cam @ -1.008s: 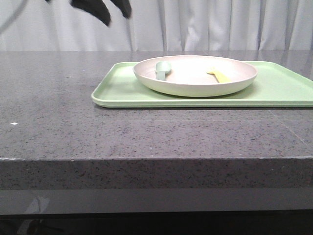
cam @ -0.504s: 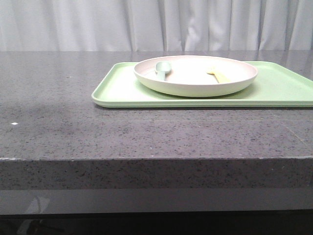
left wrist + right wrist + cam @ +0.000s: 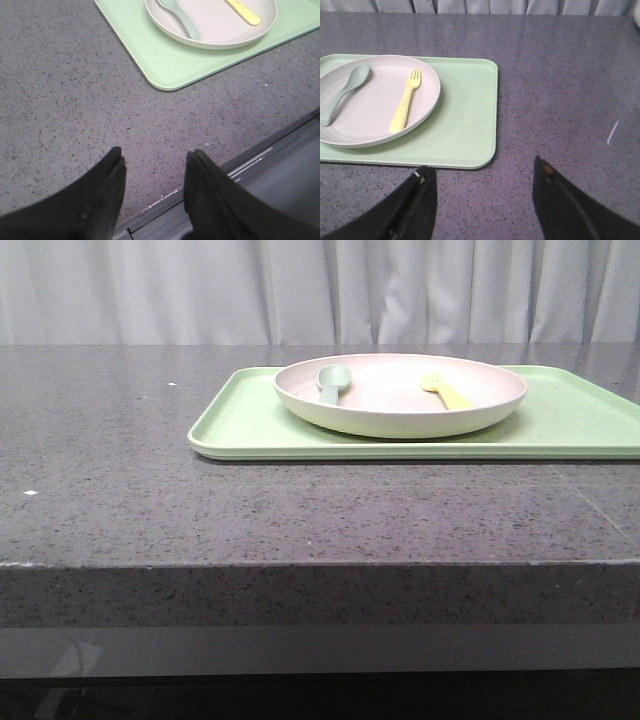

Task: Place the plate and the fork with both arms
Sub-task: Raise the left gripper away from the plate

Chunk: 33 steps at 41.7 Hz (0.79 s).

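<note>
The pale pinkish-cream plate (image 3: 400, 410) rests on a light-green tray (image 3: 250, 425) toward the right of the table. Inside it lies the small yellow fork (image 3: 447, 391) on the right and a grey-green spoon (image 3: 330, 383) on the left. The right wrist view shows the plate (image 3: 375, 107), the fork (image 3: 405, 102) and the spoon (image 3: 340, 97) from above. My right gripper (image 3: 482, 170) is open over bare table just off the tray's corner. My left gripper (image 3: 154, 155) is open above the table's front edge, well short of the plate (image 3: 215, 30) and fork (image 3: 243, 11). Neither arm shows in the front view.
The tray (image 3: 470, 115) covers only part of the table; grey speckled stone (image 3: 100, 460) lies to its left. The table's front edge (image 3: 200, 187) runs under my left gripper. White curtains (image 3: 300, 290) hang behind.
A dark arm seen at the upper left of the front view a second ago has left the picture. Plate, fork, spoon and tray have not moved.
</note>
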### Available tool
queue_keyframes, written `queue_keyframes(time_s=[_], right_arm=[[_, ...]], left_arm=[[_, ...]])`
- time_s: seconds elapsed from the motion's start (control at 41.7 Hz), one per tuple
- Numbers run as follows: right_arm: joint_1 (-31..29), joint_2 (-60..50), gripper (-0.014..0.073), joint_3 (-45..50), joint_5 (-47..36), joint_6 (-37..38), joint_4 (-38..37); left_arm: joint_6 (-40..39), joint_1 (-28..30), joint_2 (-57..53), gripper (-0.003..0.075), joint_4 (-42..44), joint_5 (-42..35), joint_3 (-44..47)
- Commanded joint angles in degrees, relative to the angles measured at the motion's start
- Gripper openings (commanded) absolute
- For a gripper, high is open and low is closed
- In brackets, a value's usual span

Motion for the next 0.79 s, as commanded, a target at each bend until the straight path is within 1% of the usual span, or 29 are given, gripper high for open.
queue_keyframes(time_s=[0.0,0.336,0.504,0.576,0.768], right_arm=[[-0.16,0.83,0.0449,-1.85,-4.86,-0.58,-0.44],[-0.16,0.83,0.0449,-1.92,-5.22,-0.58,-0.16],[0.39,2.26,0.0449,-3.48,-1.3,-0.58,0.2],[2.3,4.04,0.0449,-4.98,0.97,-0.88,0.57],[10.96,11.21,0.0449,-10.1,7.25,-6.13,0.91]], left_arm=[[0.25,-0.31,-1.02,0.0293,-0.87,-4.3,-0.45],[0.25,-0.31,-1.08,0.0293,-0.87,-4.3,-0.31],[0.25,-0.31,-0.98,0.0293,-0.87,-4.3,-0.31],[0.25,-0.31,-0.98,0.0293,-0.87,-4.3,-0.31],[0.25,-0.31,-0.98,0.0293,-0.87,-4.3,-0.31]])
